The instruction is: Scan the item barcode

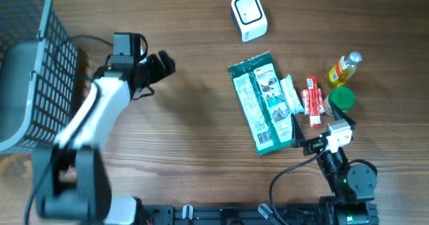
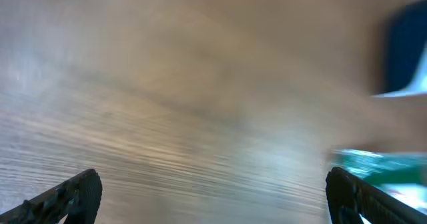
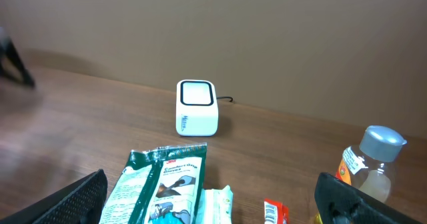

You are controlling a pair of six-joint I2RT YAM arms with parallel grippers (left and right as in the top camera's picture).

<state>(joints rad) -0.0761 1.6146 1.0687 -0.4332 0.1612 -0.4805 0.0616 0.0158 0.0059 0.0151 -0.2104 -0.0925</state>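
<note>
1. The green packet (image 1: pixel 261 103) lies flat on the wooden table (image 1: pixel 188 138), in the right half. It sits below the white scanner (image 1: pixel 249 16), with bare wood between the two.
2. The right gripper (image 1: pixel 299 139) is just beside the bottom right corner of the packet. I cannot tell if it touches it. Its two fingers are spread wide apart and hold nothing.
3. The left gripper (image 1: pixel 161 65) is well apart from the packet, far off to the left, next to a grey basket (image 1: pixel 27 64). Its fingers are wide apart too, and they hold nothing.
4. So the right arm is much nearer. From its gripper, the packet lies straight ahead and a bit to the left, and the scanner is farther ahead on the same side.
5. The long side of the packet runs from the scanner end down toward the robot, tipped just a little.
6. The packet is a flat, shiny green bag with white writing and a small picture on it. I can see a barcode on the side facing up.
7. On its right lie a small white packet (image 1: pixel 291 95), a red stick pack (image 1: pixel 312 99), a yellow bottle (image 1: pixel 344 68) and a green lid (image 1: pixel 342 99).
</note>
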